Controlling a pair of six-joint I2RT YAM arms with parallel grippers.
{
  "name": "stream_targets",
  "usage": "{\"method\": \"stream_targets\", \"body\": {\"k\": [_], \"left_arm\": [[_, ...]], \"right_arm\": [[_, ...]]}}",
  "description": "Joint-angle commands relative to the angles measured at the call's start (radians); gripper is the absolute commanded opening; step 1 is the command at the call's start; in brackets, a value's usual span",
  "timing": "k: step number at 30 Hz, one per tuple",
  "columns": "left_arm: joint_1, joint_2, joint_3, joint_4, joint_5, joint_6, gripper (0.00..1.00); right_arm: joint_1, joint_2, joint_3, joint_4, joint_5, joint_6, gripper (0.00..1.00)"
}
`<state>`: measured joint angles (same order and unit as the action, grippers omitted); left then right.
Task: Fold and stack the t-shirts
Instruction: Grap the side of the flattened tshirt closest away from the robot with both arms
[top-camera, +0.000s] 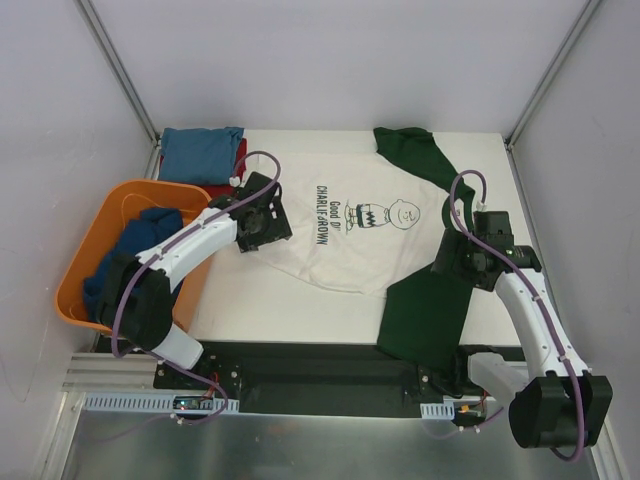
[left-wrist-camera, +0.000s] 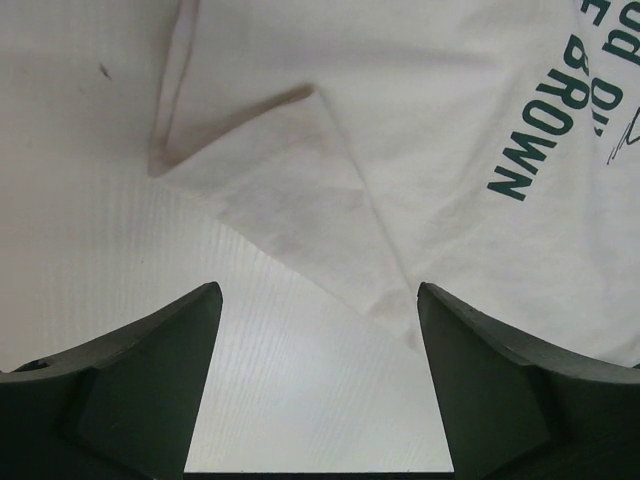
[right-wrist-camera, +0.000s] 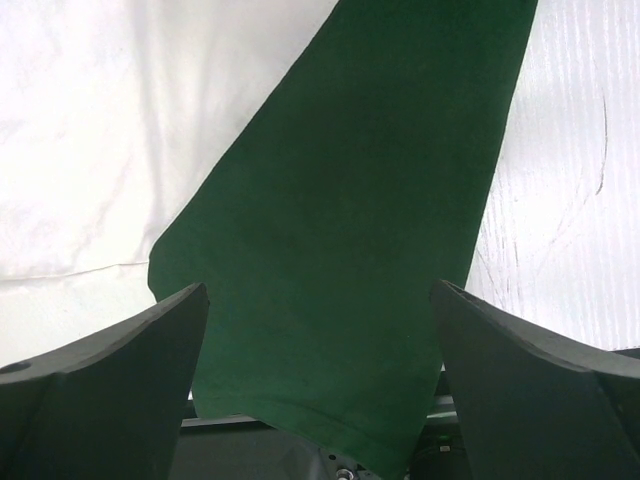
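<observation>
Cream shirt (top-camera: 345, 215): lies spread out in the middle of the table (top-camera: 250, 300), print side up, its dark lettering running sideways
Green sleeves: one (top-camera: 408, 150) is bunched at the far edge, and the other (top-camera: 428, 312) stretches toward the near right with its end hanging over the table's near edge
Left gripper (left-wrist-camera: 318, 300): fingers spread wide with nothing between them, over the shirt's left edge, where a turned corner of cream cloth lies on bare table
Right gripper (right-wrist-camera: 320, 300): fingers spread wide too and holding nothing, above the near green sleeve
Blue shirt (top-camera: 200, 152): folded at the far left corner, with a red one (top-camera: 241, 155) showing beneath it
Orange basket (top-camera: 75, 290): stands at the left beside the table, with dark blue cloth (top-camera: 150, 232) heaped inside
</observation>
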<state>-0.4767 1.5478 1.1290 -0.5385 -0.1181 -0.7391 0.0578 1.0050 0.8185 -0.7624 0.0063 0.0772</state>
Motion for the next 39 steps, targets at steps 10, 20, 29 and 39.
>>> {"method": "stream_targets", "body": {"k": [10,20,29,39], "left_arm": [[0.016,0.19,0.212,-0.067,-0.115,0.053,0.68],[0.02,0.414,0.38,-0.178,-0.178,0.116,0.6],[0.02,0.466,0.379,-0.186,-0.205,0.109,0.45],[0.02,0.422,0.319,-0.198,-0.204,0.086,0.0]], "right_arm": [[0.005,-0.006,0.01,-0.014,0.035,0.003,0.96],[0.004,0.004,0.008,-0.017,0.057,0.006,0.97],[0.004,0.023,0.01,-0.014,0.058,0.004,0.97],[0.005,0.032,0.011,-0.017,0.063,0.004,0.96]]}}
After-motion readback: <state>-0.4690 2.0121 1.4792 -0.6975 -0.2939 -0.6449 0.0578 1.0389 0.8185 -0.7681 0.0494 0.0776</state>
